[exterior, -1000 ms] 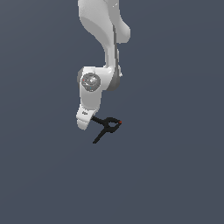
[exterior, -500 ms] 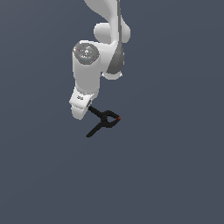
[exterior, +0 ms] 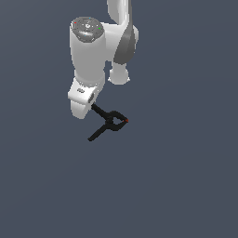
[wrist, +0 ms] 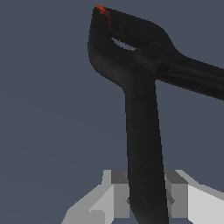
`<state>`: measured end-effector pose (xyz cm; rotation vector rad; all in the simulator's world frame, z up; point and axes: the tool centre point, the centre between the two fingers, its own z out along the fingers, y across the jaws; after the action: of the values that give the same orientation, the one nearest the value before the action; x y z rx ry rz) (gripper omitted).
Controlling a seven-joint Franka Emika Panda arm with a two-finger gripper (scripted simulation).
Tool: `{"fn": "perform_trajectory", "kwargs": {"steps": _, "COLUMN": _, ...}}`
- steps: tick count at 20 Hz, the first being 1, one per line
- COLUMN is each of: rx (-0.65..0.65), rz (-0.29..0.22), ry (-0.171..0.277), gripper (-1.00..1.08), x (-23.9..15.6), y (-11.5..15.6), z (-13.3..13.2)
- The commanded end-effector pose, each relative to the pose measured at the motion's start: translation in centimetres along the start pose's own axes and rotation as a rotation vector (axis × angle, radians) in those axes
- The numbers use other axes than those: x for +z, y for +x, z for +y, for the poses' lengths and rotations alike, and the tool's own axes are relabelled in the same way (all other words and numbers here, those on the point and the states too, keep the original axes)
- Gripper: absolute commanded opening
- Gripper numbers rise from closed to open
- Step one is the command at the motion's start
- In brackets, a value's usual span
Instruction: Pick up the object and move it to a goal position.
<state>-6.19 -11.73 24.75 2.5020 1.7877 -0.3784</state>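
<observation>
The end effector (wrist: 146,199) is closed on one handle of the clamp (exterior: 110,122), which hangs a little left of the middle of the exterior view. The grip sits far from the red tip (wrist: 101,9), so the clamp could turn between the fingers (wrist: 117,194) or slip out if the arm moves fast toward the goal.

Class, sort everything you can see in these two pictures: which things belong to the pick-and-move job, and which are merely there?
Part of the job:
- spring clamp, black with a red-orange tip
- gripper, fingers closed on one clamp handle

Merely there:
- plain grey surface behind everything; nothing else shows, and no goal marker is visible
</observation>
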Motion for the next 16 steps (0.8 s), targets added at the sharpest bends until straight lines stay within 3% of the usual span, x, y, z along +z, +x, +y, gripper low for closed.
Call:
{"fn": "perform_trajectory", "kwargs": {"steps": 1, "rx": 0.001, "rz": 0.000, "ry": -0.002, "gripper": -1.00, "x": -0.8, "y": -0.1, "z": 0.1}}
{"fn": "perform_trajectory", "kwargs": {"steps": 9, "rx": 0.000, "rz": -0.001, "ry": 0.000, "gripper": -1.00, "x": -1.3, "y": -0.1, "z": 0.0}}
{"fn": "perform_trajectory", "kwargs": {"steps": 16, "rx": 0.000, "rz": 0.000, "ry": 0.000, "gripper": -1.00, "x": -4.3, "y": 0.1, "z": 0.1}}
